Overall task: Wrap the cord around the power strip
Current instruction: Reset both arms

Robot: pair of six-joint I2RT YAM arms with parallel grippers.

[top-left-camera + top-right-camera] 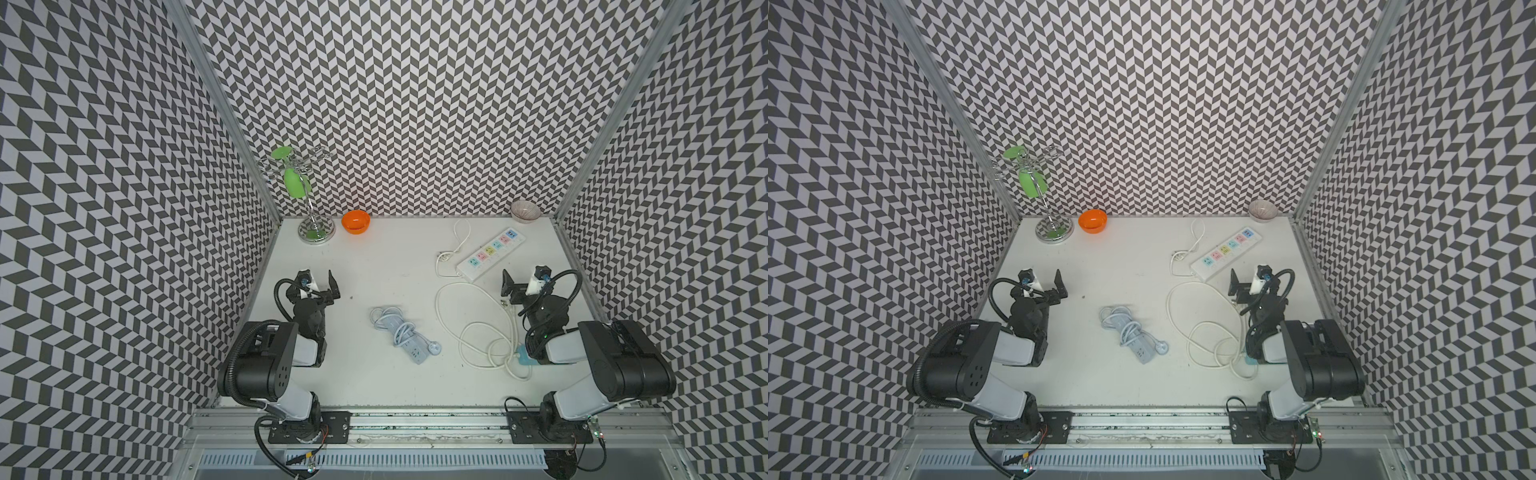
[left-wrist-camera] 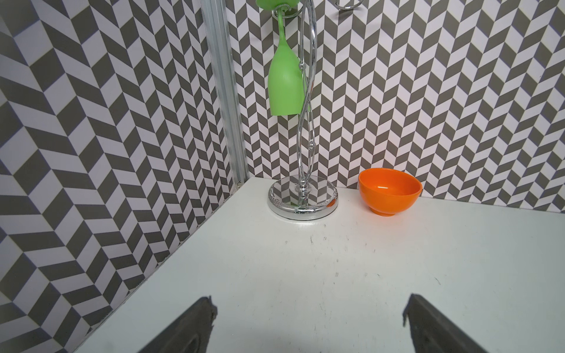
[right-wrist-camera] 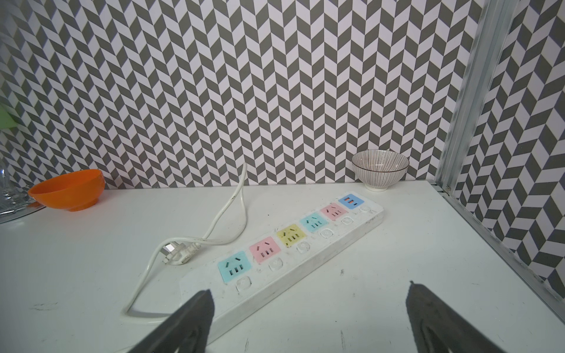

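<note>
Between left gripper (image 2: pixel 308 305) and right gripper (image 3: pixel 308 293), well apart from both: power strip (image 1: pixel 417 353) lying flat, cord (image 1: pixel 390 322) looped over it. Both grippers spread wide, holding nothing.

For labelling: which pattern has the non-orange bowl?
The bowl has fine dark stripes; right wrist view.

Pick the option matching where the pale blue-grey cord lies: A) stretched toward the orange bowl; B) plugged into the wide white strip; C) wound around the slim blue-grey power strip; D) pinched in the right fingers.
C: in both top views the cord loops around the power strip, plug alongside.
</note>
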